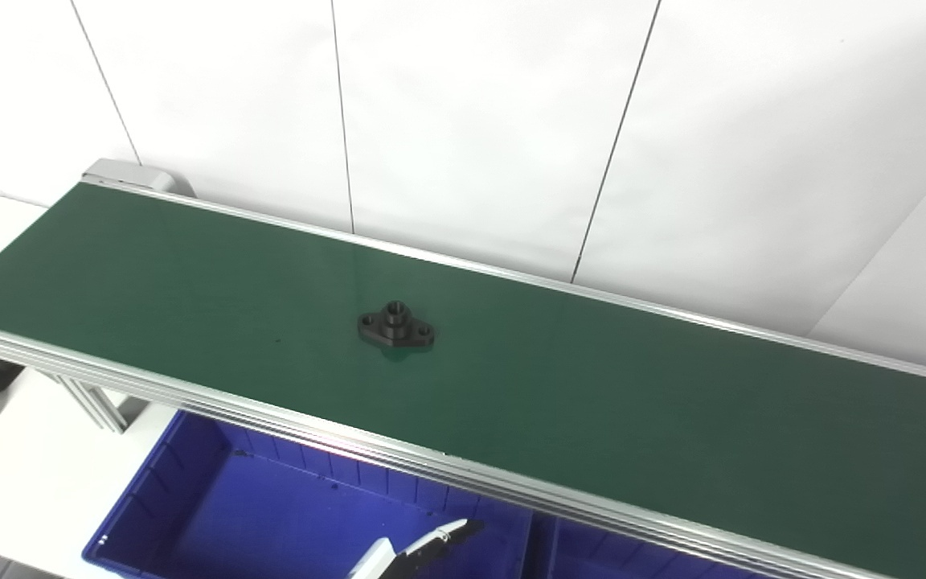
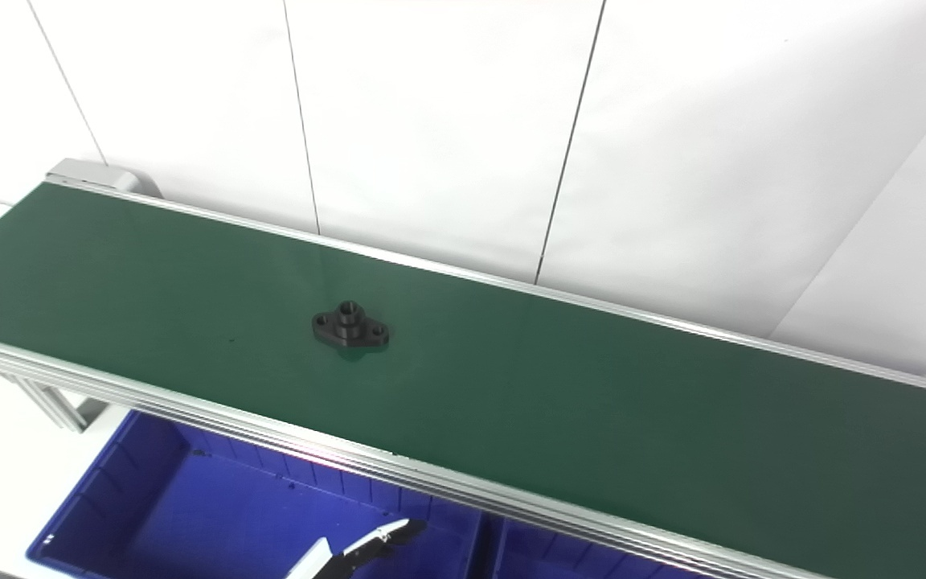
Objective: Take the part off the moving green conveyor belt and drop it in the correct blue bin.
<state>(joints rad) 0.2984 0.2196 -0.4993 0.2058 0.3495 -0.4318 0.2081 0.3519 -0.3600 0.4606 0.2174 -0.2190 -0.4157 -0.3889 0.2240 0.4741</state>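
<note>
A black flanged part (image 1: 395, 325) with a raised centre hub and a hole in each ear lies flat near the middle of the green conveyor belt (image 1: 592, 386). In the right eye view the part (image 2: 350, 326) shows the same way. Only the tips of my left hand (image 1: 423, 547) show at the bottom edge, white and black fingers (image 2: 374, 540) pointing up and right over the blue bin (image 1: 190, 498). The hand is well below the part, on the near side of the belt's rail, and touches nothing. My right hand is out of view.
A second blue bin (image 1: 592, 555) sits right of the first, under the belt's aluminium rail (image 1: 270, 418). White wall panels stand behind the belt. The belt's end roller cover (image 1: 129, 173) is at the far left, with a white table surface (image 1: 13, 474) below it.
</note>
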